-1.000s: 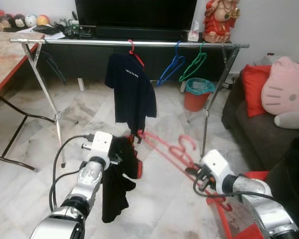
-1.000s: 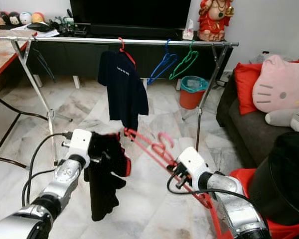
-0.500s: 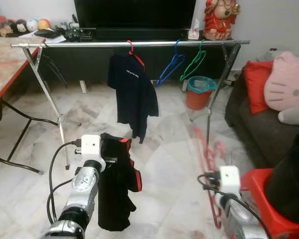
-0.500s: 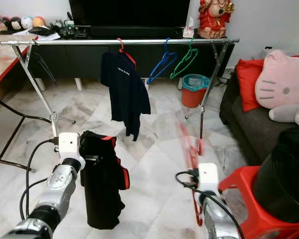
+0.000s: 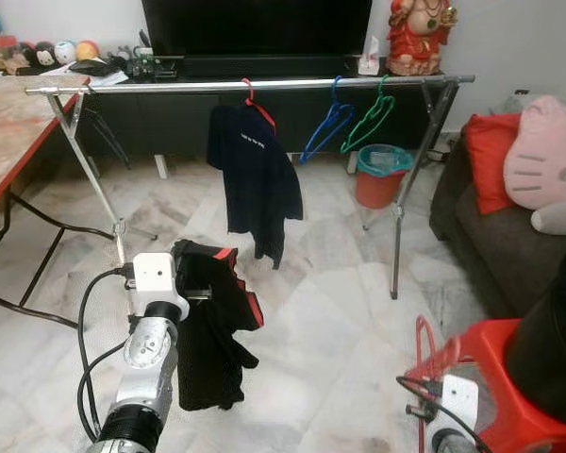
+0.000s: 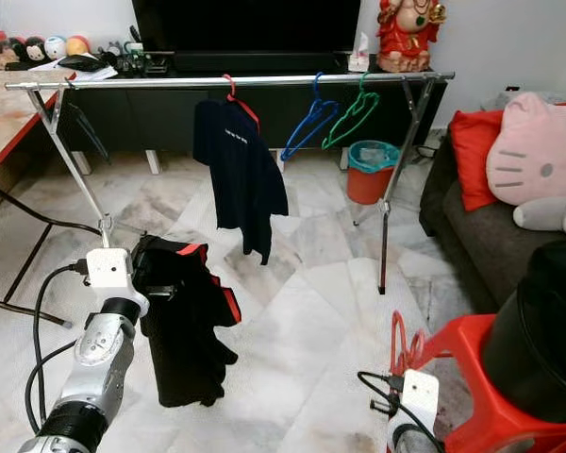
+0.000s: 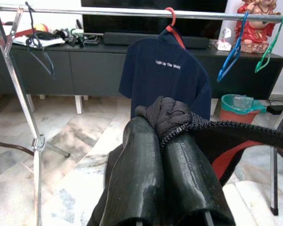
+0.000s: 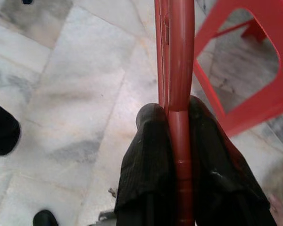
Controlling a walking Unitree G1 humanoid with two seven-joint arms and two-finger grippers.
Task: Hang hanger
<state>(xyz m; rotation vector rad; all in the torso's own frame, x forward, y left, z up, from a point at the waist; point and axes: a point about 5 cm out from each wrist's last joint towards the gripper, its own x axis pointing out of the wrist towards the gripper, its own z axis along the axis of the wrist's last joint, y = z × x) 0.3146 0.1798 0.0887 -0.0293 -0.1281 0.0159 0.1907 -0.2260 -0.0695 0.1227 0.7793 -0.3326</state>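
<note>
My left gripper (image 7: 162,126) is shut on a black garment with red trim (image 5: 212,344), which hangs limp below it above the floor, in front of the rack. Low at the right, my right gripper (image 8: 174,115) is shut on a red hanger (image 5: 424,342) that stands upright beside the red stool (image 5: 495,351). The metal clothes rail (image 5: 170,84) runs across the room ahead. It carries a dark navy T-shirt (image 5: 257,179) on a red hanger, an empty blue hanger (image 5: 324,129) and an empty green hanger (image 5: 369,117).
A black bundle (image 5: 558,349) sits on the red stool. A sofa with a red cushion (image 5: 489,160) and pink plush pillow (image 5: 547,156) is on the right. A red bin with a teal liner (image 5: 380,175) stands behind the rack, a table (image 5: 14,118) at the left, and a TV console behind.
My right arm has dropped and drawn back toward the stool, and the red hanger has swung from slanting leftward to upright. The left arm with the garment has shifted slightly left.
</note>
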